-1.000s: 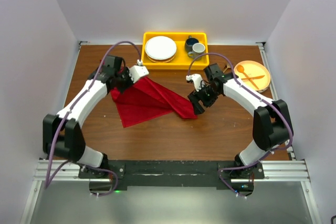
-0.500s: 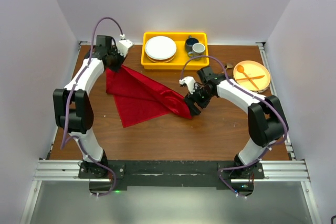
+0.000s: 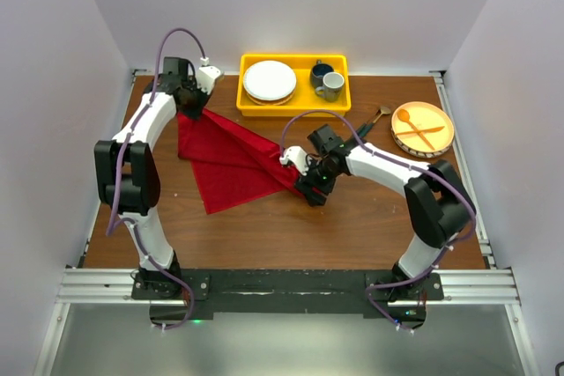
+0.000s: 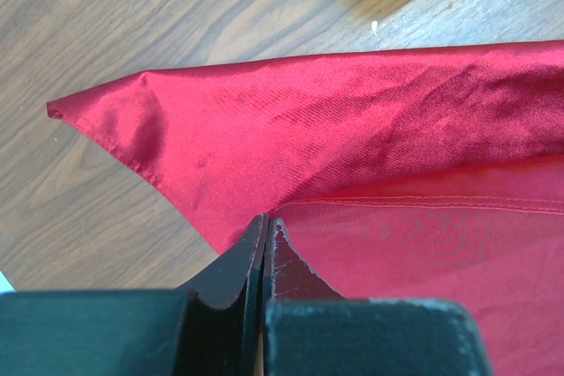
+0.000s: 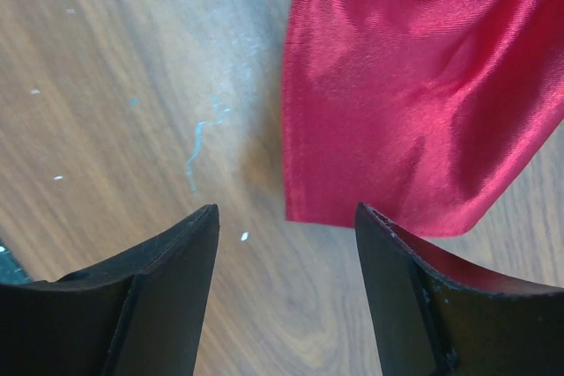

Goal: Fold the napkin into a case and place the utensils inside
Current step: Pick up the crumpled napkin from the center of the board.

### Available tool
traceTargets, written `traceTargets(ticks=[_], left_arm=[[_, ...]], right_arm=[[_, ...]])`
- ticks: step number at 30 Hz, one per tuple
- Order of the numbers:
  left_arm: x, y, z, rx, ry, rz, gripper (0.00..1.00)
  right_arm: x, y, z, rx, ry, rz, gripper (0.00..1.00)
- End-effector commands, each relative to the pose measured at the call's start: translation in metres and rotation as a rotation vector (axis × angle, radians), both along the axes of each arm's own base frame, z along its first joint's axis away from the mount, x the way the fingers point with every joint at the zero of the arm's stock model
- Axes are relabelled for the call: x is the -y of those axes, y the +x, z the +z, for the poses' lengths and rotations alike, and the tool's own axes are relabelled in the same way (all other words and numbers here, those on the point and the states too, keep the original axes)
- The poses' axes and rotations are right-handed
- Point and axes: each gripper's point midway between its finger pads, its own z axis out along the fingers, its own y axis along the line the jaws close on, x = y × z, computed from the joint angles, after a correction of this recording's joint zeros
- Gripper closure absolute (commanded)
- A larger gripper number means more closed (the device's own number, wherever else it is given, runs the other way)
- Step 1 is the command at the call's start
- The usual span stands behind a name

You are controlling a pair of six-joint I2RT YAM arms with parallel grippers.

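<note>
Right gripper [image 3: 309, 190] has slid left to the near-right corner of the bright red soft cloth napkin [image 3: 231, 163] on the brown wooden table [image 3: 370, 226]; jaws open, empty, corner just ahead btwn them. Left gripper [image 3: 187, 101], shut, pinches the far-left corner; cloth ridge runs diagonally btwn both

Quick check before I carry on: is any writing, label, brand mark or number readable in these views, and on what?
None: no text can be read in any view.
napkin: plain red, no tag or print showing.
yellow tray, white plates, mugs: no print visible.
table: only pale scuffs and specks, nothing that reads as text.
</note>
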Motion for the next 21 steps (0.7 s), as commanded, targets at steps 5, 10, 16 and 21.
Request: traceTargets(ticks=[5,10,16,21], left_arm=[[-0.004,0.008,0.015,0.033,-0.019,0.019,1.00],[-0.004,0.003,0.028,0.054,-0.041,0.008,1.00],[0.001,-0.006,0.101,0.192,-0.082,-0.032,1.00],[0.001,-0.030,0.193,0.398,-0.088,-0.044,1.00]], right_arm=[[0.000,0.017,-0.028,0.130,-0.089,0.011,0.34],[0.003,0.029,-0.025,0.188,-0.122,-0.036,0.81],[-0.003,0.064,0.067,0.356,-0.014,-0.150,1.00],[0.004,0.100,0.178,0.519,0.117,-0.260,1.00]])
